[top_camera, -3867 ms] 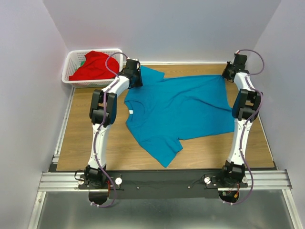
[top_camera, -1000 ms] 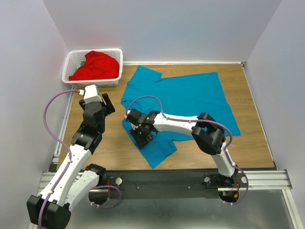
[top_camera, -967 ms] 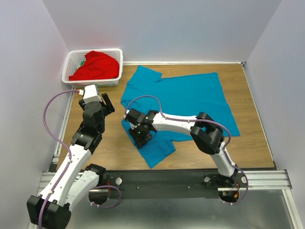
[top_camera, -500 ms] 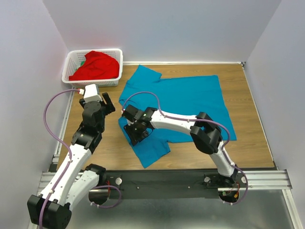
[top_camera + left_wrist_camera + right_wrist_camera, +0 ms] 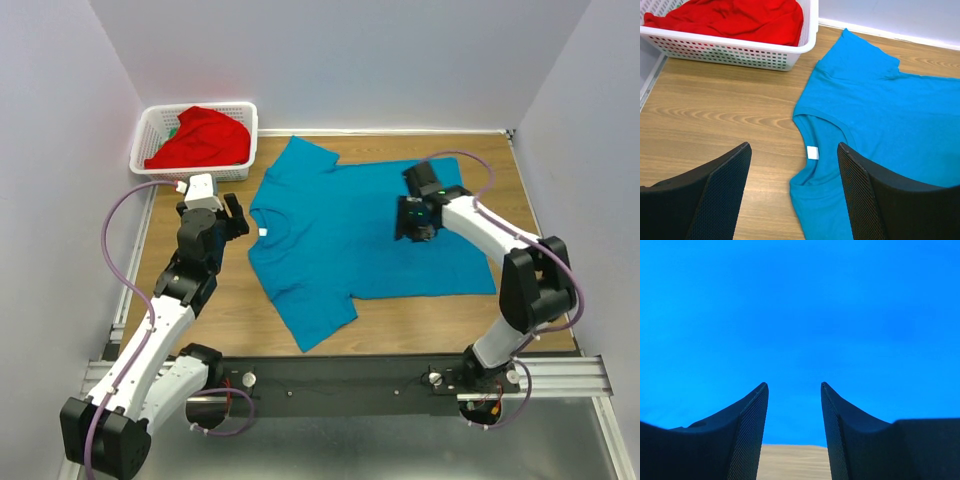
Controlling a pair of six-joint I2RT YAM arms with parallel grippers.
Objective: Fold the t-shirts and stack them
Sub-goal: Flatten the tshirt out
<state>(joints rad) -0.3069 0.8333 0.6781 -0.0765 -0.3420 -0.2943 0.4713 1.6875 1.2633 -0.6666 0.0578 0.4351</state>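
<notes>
Teal-blue t-shirt [image 5: 340, 240] lies spread flat mid-counter [image 5: 235, 310], collar toward 9 o'clock. Left hand [image 5: 794, 147] hovers just off that collar, fingers wide apart, gripping nothing. Right hand [image 5: 794, 385] hangs over the shirt's 3 o'clock side, fingers parted, its view nearly all cloth. Red t-shirt [image 5: 200, 138] sits bunched in the white basket [image 5: 190, 172] at 10 o'clock, partly hidden.

I read the teal t-shirt [image 5: 890, 120] as matt soft cloth, lying mostly smooth. The red t-shirt [image 5: 730, 17] is matt cloth too, rumpled. The basket [image 5: 730, 52] is white plastic lattice, slightly glossy. The desk [image 5: 715, 115] is smooth wood grain. The left gripper [image 5: 794, 146] is matt black, finely mesh-textured.
</notes>
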